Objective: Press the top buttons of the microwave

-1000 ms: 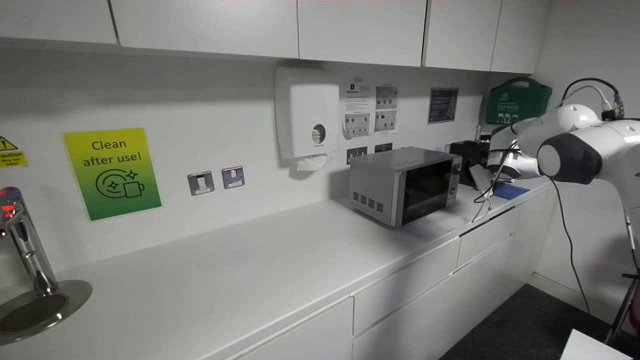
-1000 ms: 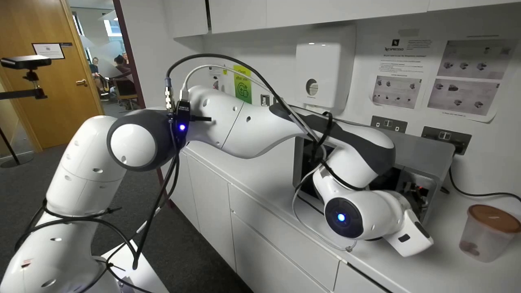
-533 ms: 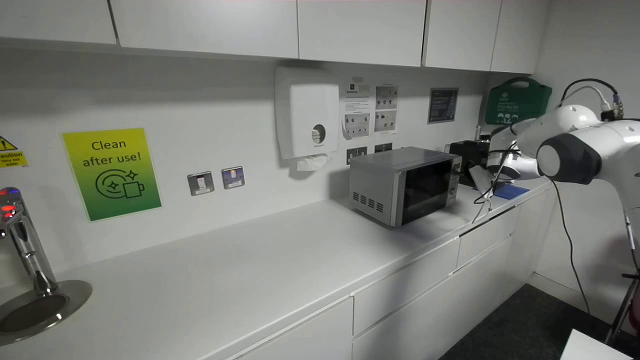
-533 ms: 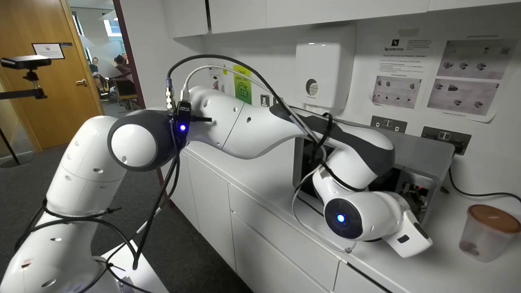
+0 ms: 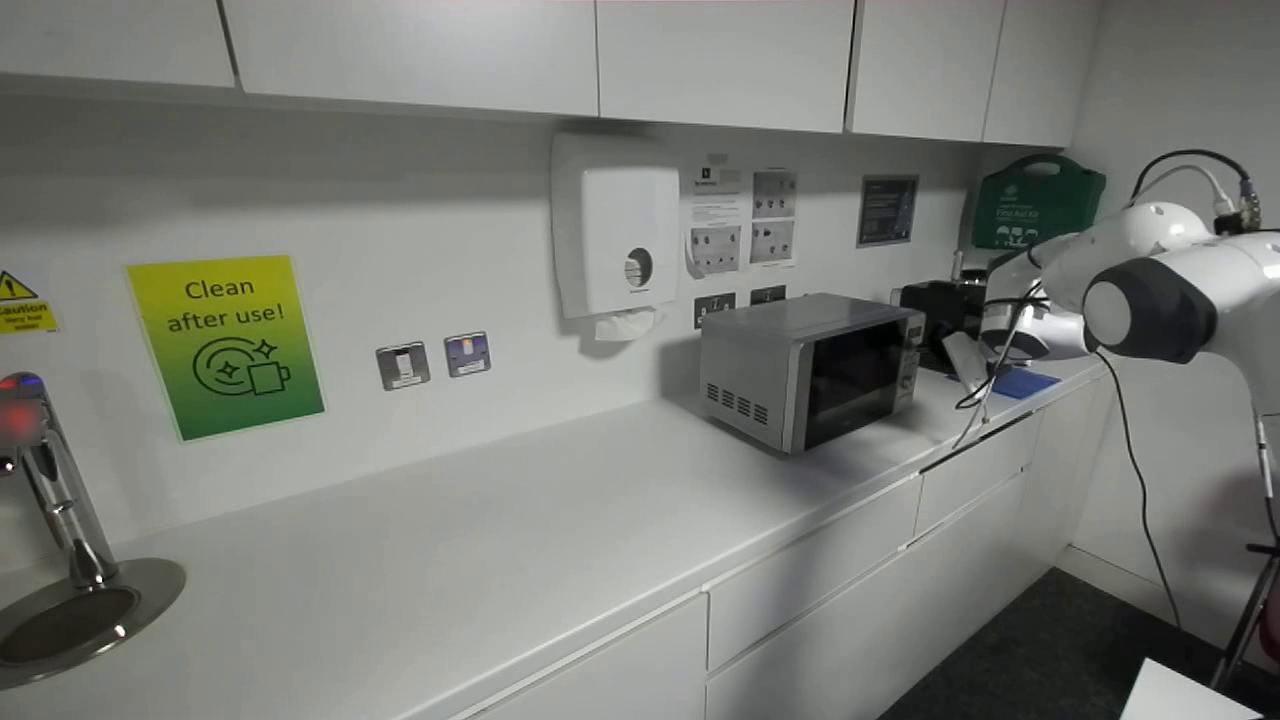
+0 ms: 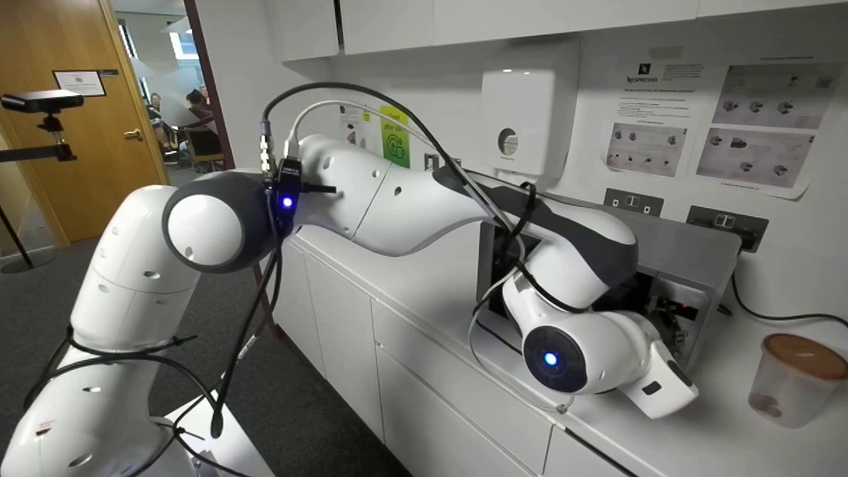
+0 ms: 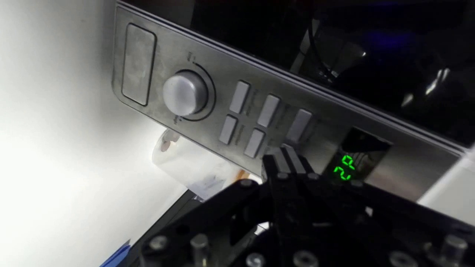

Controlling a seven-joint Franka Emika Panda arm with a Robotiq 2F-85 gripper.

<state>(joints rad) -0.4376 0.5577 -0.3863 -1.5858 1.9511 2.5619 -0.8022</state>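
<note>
A boxy silver-grey metal microwave [image 5: 805,375] with a dark rectangular window [image 5: 853,380] sits on the white worktop [image 5: 470,560] near the wall [image 5: 450,210]. In the wrist view its control strip [image 7: 230,70] bears a rectangular panel [image 7: 138,65], a round silver knob [image 7: 184,93], two rows of oblong grey buttons [image 7: 268,111] and a dark display [image 7: 352,150] lit with green characters. The white-and-grey jointed robot arm [image 6: 397,209] bends down across its front in an exterior view, hiding much of the window. The black fingers [image 7: 281,162] with grey tips are together, over the display end of the lower row; I cannot tell whether they touch it. A white paper-towel dispenser [image 5: 620,230] hangs left of the microwave; a clear plastic tub with a brown lid [image 6: 794,384] stands right of it.
</note>
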